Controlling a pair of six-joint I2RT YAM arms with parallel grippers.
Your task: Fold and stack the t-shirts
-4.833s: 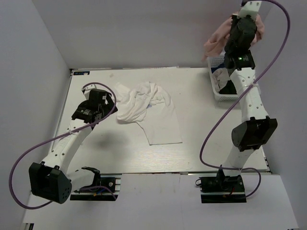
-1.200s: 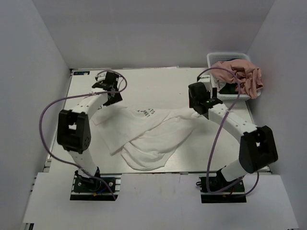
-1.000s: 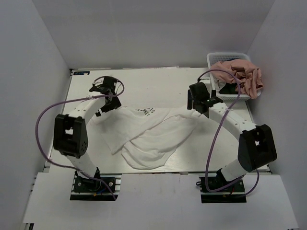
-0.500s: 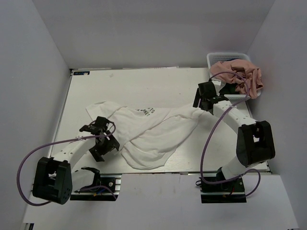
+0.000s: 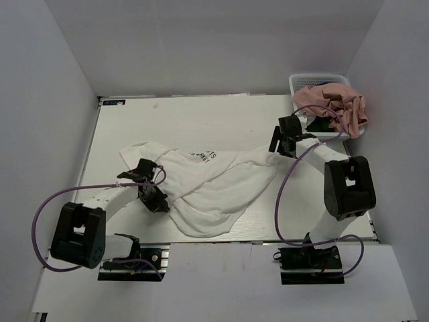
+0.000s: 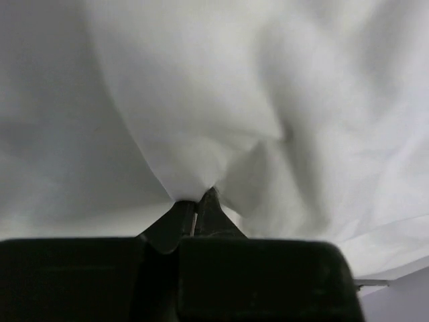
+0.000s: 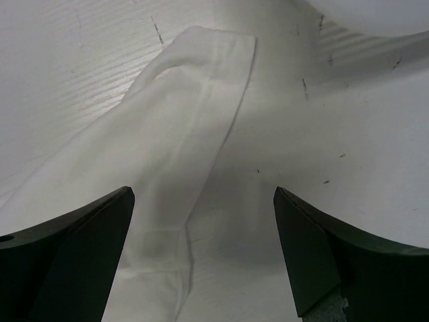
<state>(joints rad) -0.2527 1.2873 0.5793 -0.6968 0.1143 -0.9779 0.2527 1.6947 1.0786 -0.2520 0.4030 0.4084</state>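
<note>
A large white t-shirt [image 5: 221, 184] with dark lettering [image 5: 204, 156] lies spread and rumpled across the middle of the table. My left gripper [image 5: 161, 201] is at its near left edge. In the left wrist view the left gripper [image 6: 196, 198] is shut on a pinched fold of the white cloth [image 6: 194, 134]. My right gripper [image 5: 276, 146] is at the shirt's right end. It hangs open over a hemmed sleeve [image 7: 201, 127], and the gripper [image 7: 202, 192] has nothing between its fingers. A pink t-shirt [image 5: 332, 107] is draped over the basket.
A white mesh basket [image 5: 315, 78] stands at the back right corner, with a dark patch under the pink cloth. White walls close in the table on the left, back and right. Purple cables loop off both arms.
My left arm swung from the shirt's far left corner to its near left edge and shut on the cloth. The right gripper came down from over the basket to the shirt's right end and opened.
</note>
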